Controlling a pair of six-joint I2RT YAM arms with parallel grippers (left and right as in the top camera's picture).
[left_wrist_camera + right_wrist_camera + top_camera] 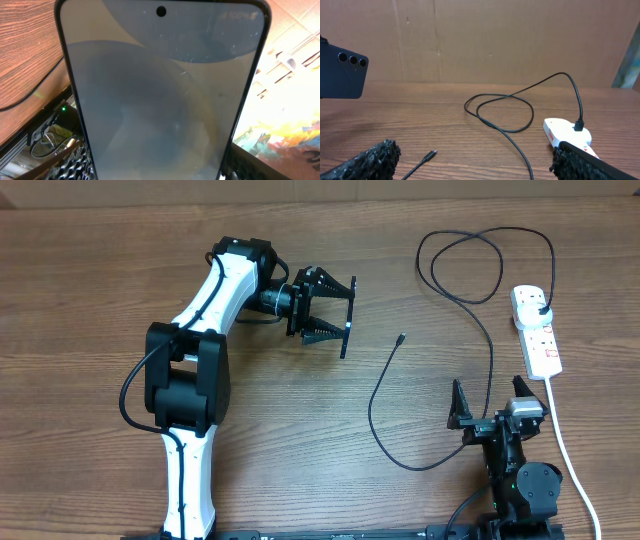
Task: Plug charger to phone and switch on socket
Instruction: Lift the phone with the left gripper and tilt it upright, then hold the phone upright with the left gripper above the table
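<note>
While the left gripper [340, 315] seems to clasp the phone [160, 100] at upper left, the right gripper [490, 402] gapes empty — a loose hold could drop it.

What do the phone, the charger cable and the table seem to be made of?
The phone: glass front, glossy; it shows reflections and fine scratches.
The charger cable: probably rubber or soft plastic, matte black; it lies in loose loops.
The table: wood or wood-look laminate; grain lines show, which one I cannot tell.
</note>
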